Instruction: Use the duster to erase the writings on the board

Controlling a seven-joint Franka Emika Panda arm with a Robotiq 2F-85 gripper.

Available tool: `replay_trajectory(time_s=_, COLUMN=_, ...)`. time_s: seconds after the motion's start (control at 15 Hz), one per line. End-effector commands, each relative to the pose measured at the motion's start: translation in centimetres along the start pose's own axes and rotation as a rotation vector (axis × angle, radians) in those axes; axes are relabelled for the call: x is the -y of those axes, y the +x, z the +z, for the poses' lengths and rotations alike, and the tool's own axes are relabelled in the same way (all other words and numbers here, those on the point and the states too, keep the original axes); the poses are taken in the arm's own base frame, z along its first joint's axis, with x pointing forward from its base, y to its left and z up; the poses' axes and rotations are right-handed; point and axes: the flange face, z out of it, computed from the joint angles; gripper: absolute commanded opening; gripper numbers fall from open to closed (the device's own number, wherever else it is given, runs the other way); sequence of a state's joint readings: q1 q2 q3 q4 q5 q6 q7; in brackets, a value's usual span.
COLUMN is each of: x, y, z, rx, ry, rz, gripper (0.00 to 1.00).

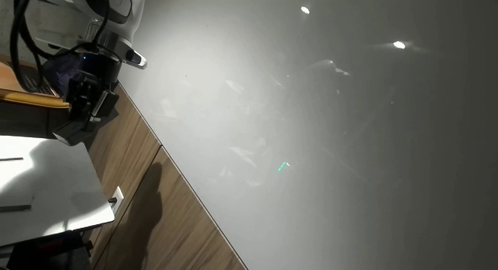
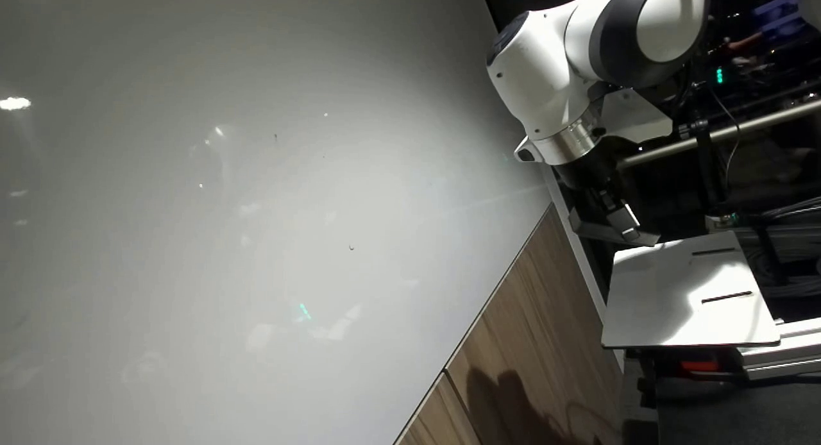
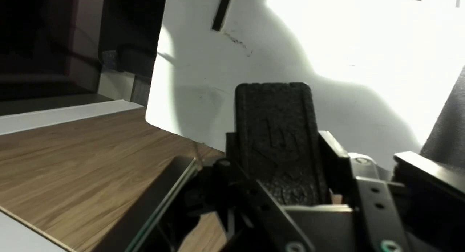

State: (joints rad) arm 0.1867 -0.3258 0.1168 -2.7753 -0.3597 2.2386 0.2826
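Observation:
The duster (image 3: 274, 125) is a dark grey-black block in the wrist view. My gripper (image 3: 279, 150) is shut on it, with one finger against each long side, and its far end sticks out. The held duster also shows in both exterior views (image 1: 74, 132) (image 2: 600, 229), beside the board's lower edge and near the white table top. My gripper shows there too (image 1: 95, 110) (image 2: 621, 217). The board (image 1: 311, 106) (image 2: 224, 227) is the large glossy pale panel. The zigzag writing does not show on it; I see only faint smudges, tiny specks and light reflections.
A small white table top (image 1: 62, 180) (image 2: 680, 304) (image 3: 203, 70) with dark strips lies below the gripper. Wood panels (image 1: 186, 219) (image 2: 545, 317) run under the board. A power socket (image 1: 118, 198), an open laptop (image 1: 33, 81) and loose arm cables (image 1: 17, 40) are nearby.

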Motion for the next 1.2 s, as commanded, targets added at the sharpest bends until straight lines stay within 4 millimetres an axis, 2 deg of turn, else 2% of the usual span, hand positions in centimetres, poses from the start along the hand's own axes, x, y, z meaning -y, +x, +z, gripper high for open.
replay_trajectory(time_s=0.0, x=-3.0, y=0.6, z=1.5, rx=0.042, ry=0.065, rz=0.014, gripper=0.30)
replay_trajectory(time_s=0.13, x=-3.5, y=0.7, z=2.1, rx=0.084, ry=0.100, rz=0.026, gripper=0.30)
replay_trajectory(time_s=0.4, x=-2.5, y=0.8, z=2.7, rx=0.114, ry=0.180, rz=0.040, gripper=0.30)
replay_trajectory(time_s=0.8, x=-3.7, y=2.9, z=2.5, rx=0.111, ry=0.209, rz=0.143, gripper=0.30)
replay_trajectory(time_s=1.13, x=-4.1, y=3.1, z=4.2, rx=0.140, ry=0.199, rz=0.217, gripper=0.30)
